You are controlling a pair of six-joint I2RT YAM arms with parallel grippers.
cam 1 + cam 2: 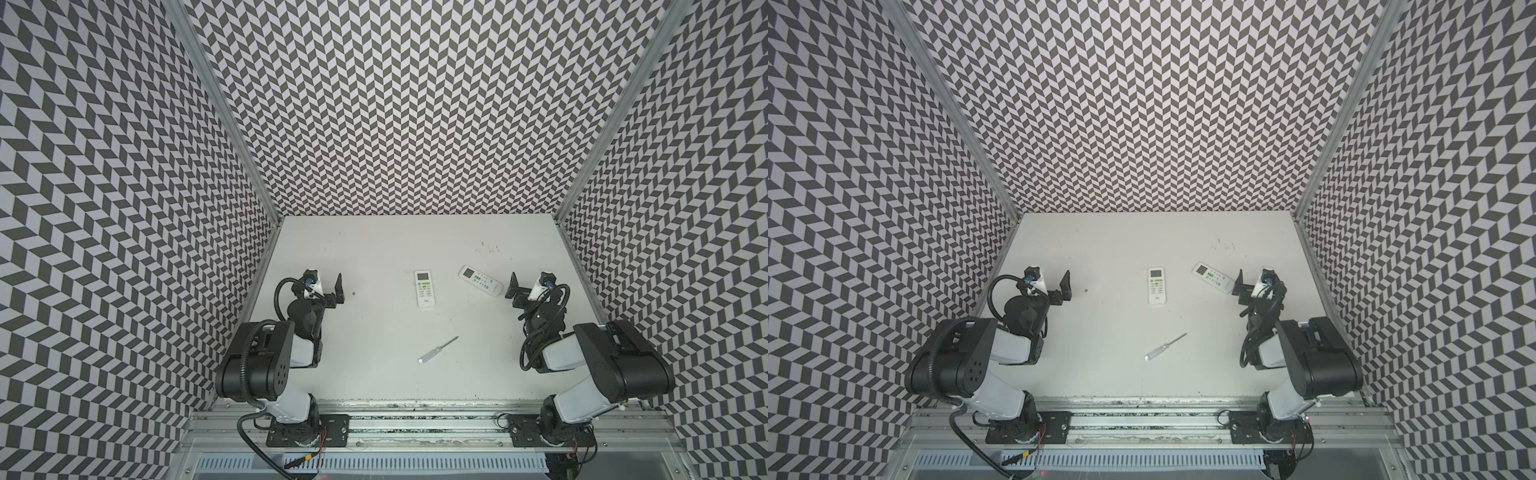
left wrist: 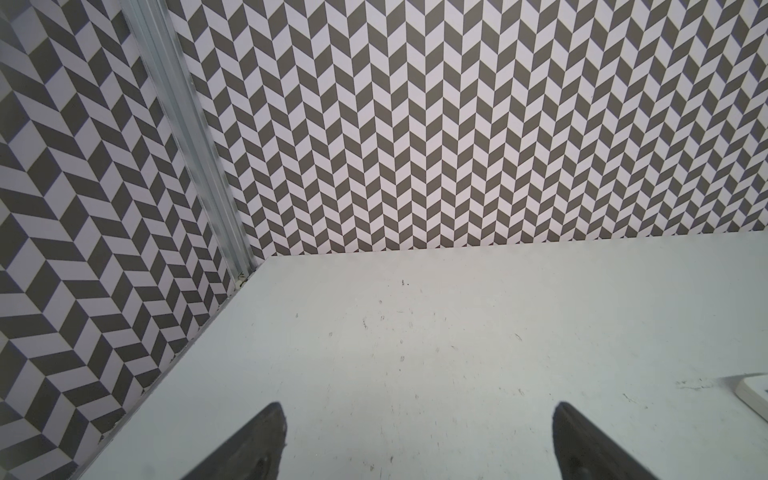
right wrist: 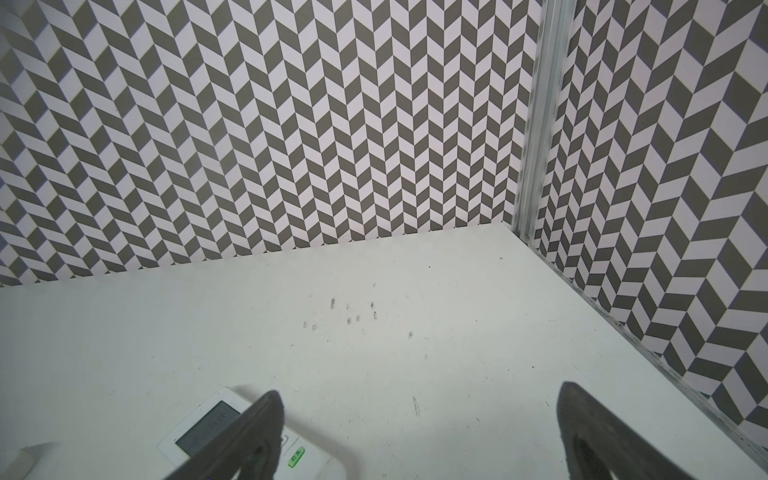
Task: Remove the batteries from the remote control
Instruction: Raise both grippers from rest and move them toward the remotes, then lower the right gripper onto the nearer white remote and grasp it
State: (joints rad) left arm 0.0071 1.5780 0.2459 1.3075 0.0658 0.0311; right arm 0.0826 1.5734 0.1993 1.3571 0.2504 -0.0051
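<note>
Both ends stand wide open and hold nothing. Your left gripper (image 1: 338,288) sits at nine o'clock of the remote control (image 1: 424,289), well apart. Your right gripper (image 1: 513,286) is at three o'clock, just beside the slimmer remote (image 1: 481,280). The remote control lies face up on the table (image 1: 374,249), screen toward twelve. The screwdriver (image 1: 437,350) is at its six o'clock.

I see a matt table (image 3: 166,332), scuffed ahead of the right gripper (image 3: 419,390). Remote control (image 1: 424,289): smooth plastic; screwdriver (image 1: 437,350) shaft: bright metal.
</note>
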